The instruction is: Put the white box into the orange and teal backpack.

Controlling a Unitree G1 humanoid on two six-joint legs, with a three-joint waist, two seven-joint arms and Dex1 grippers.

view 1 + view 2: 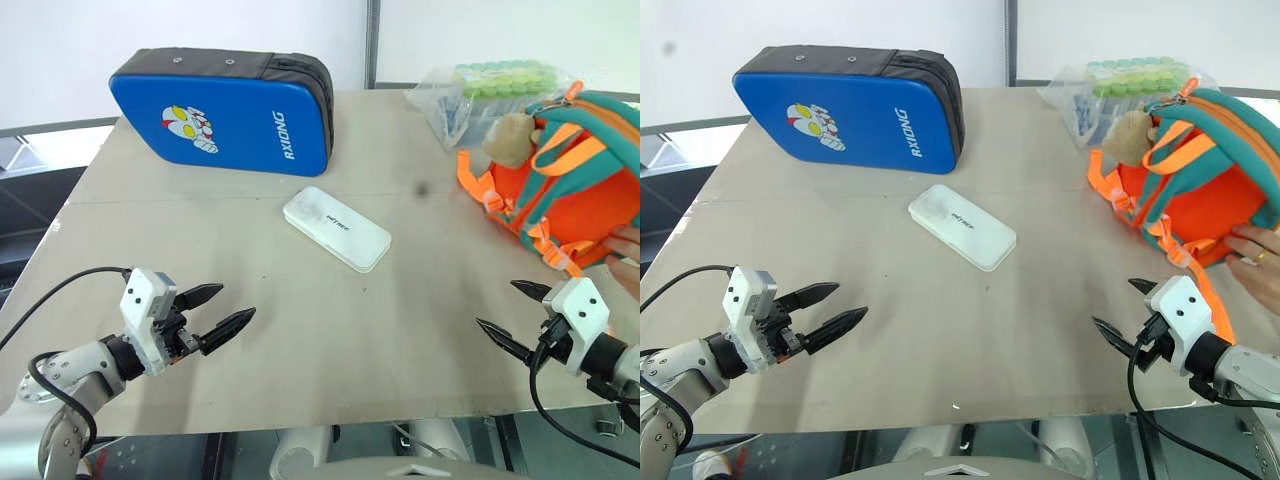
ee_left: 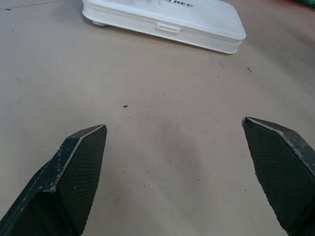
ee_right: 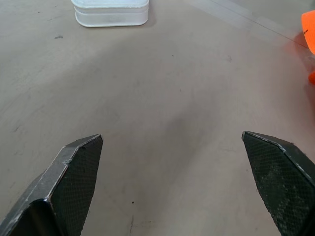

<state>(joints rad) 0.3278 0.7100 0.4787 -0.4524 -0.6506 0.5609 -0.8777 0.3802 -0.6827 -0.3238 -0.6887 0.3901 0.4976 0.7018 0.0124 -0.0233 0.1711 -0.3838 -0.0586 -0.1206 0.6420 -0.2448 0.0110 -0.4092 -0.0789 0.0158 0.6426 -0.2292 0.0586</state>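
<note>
White box [image 1: 336,228] lies flat in the middle of the table [image 1: 300,340], lid up with its small dark lettering showing, angled so its long side runs diagonally across the tabletop. Nothing touches it, and it sits well apart from both arms, so the task looks to be at its very start.

At the left, the left gripper [image 1: 222,311] hovers low over the near edge of the table with its two black fingers spread wide and nothing between them. It points inward toward the box, whose long side faces it in the left wrist view, which suits a reach along the tabletop. Behind it, at the far left, the blue padded case with a cartoon figure [image 1: 225,110] stands on its edge, clear of the route to the box.

On the right, the right gripper [image 1: 513,315] hovers near the table edge in the same way, its fingers also wide apart and empty, aimed inward; the short end of the box shows ahead of it in the right wrist view. Farther right, the orange and teal backpack [image 1: 570,185] stands with a beige plush animal [image 1: 510,138] at its top. A person's hand [image 1: 1262,262] rests against its lower side, probably to steady it. A clear plastic bag of green items [image 1: 490,85] lies behind the backpack.
</note>
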